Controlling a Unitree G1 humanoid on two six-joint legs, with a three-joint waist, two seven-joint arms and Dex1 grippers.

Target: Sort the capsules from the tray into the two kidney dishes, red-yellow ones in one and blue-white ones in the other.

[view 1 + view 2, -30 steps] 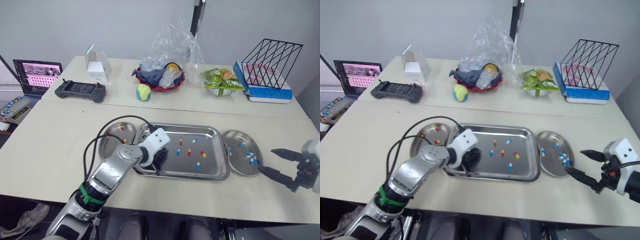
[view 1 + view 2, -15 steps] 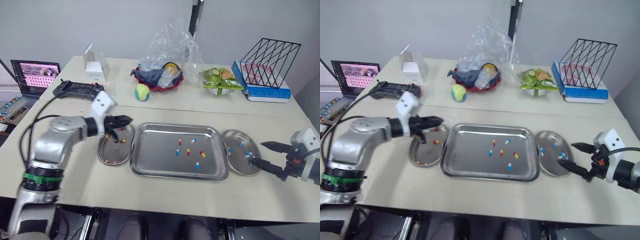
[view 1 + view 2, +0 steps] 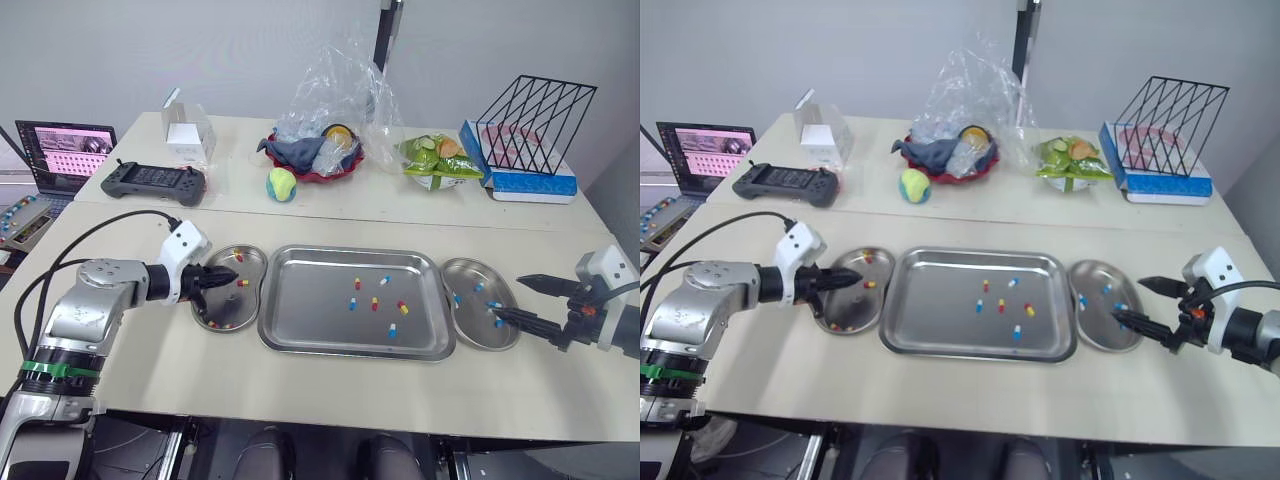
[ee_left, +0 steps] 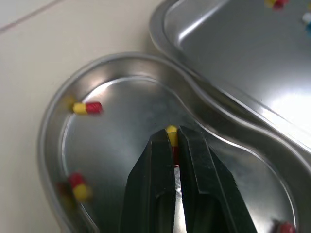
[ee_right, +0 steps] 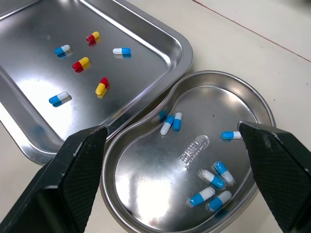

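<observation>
**Red-yellow capsule pinched over left dish**

Steel left dish (image 4: 121, 109) sits right under my left gripper (image 4: 173, 138). Fingers are nearly closed with a narrow gap. The red-yellow capsule (image 4: 171, 130) is nipped between the tips, yellow end poking out past them. More red-yellow capsules (image 4: 86, 107) already lie in that dish. Can't tell how high the tips are above the dish floor.

Right gripper (image 3: 508, 297) is spread wide, holding nothing, hovering at the right dish (image 5: 160, 174), which has the blue-white capsules (image 5: 170, 121) in it.

Tray (image 3: 320, 300) between the dishes has six left by my count: three red-yellow, three blue-white. They sit in a loose cluster right of centre, none touching.

Handling, my read:
- **Feel:** near weightless, smooth, rounded, thin shell.
- **Slip:** they'll roll and skate on polished steel, and squirt out of the tips if pinched off-centre.
- **Force:** too much squeeze likely dents or splits the shell.
- **Best hold:** across the middle at the colour seam, fingers square to the long axis, light force.
- **Current hold:** looks biased toward the red half, so marginal.

Opening low over the dish should stop it bouncing over the shallow rim. Next call: release here, then go to the tray for another red-yellow.
</observation>
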